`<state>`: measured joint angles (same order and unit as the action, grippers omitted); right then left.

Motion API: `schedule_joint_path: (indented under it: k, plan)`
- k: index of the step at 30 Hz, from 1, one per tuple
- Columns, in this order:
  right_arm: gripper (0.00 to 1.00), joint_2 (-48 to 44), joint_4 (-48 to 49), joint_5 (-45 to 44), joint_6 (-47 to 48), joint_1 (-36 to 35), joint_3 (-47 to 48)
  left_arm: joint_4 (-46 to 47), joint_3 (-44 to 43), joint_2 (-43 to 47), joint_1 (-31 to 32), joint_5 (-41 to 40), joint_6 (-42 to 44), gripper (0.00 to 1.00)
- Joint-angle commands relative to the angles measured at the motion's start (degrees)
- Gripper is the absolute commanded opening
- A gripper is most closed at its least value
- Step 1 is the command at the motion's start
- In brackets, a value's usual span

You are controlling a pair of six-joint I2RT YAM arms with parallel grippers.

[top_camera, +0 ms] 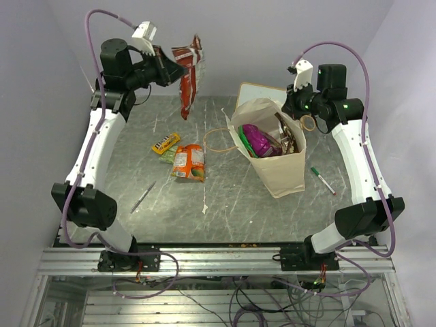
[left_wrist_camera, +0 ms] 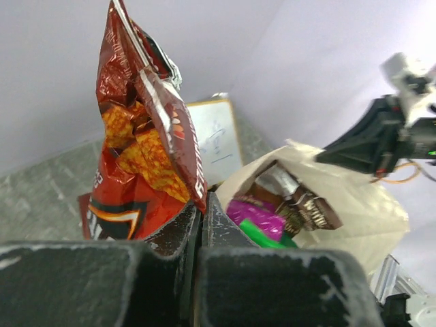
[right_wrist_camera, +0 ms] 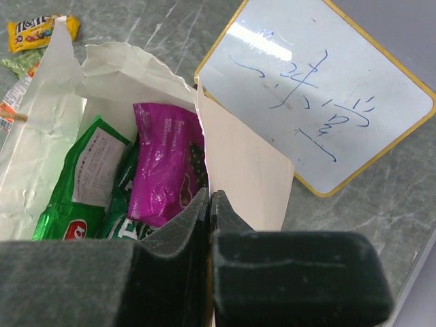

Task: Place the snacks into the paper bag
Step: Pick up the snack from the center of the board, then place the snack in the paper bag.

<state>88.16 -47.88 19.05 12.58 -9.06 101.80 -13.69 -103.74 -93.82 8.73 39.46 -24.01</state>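
While the red packet (top_camera: 189,76) is hanging in the air over the far left of the table (top_camera: 225,204), my left gripper (left_wrist_camera: 199,214) is pinching it by one edge, jaws closed tight on the foil. The packet is touching nothing else and is well apart from the bag.

Bag (top_camera: 283,174): standing upright right of centre, mouth gaping upward. My right gripper (right_wrist_camera: 209,204) is clamping its far right rim, jaws closed on the paper wall.

Contents of bag:
- purple packet (right_wrist_camera: 167,170), sitting in the middle
- green packet (right_wrist_camera: 82,177) with a white label, leaning beside the purple one
- brown packet (left_wrist_camera: 300,204), poking up along the right wall

Packets lying loose on the table, left of the bag:
- yellow packet (top_camera: 165,143), lying flat
- orange packet (top_camera: 189,161), lying just beside it on the near side

Other items:
- cord handle (top_camera: 218,139), looping out flat from the bag's left side
- whiteboard (right_wrist_camera: 320,88) with a yellow frame and blue scribbles, propped up behind the bag
- grey pen (top_camera: 144,197), lying near left
- green-capped pen (top_camera: 323,180), lying right of the bag
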Motion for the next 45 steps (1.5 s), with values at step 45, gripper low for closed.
schedule_joint_path:
  k: [45]
  plan:
    - [0.0,-1.43,4.78,-7.85,-6.97,0.86,-1.62,11.75,6.53,-6.44,34.09,-13.41,-38.96,0.07]
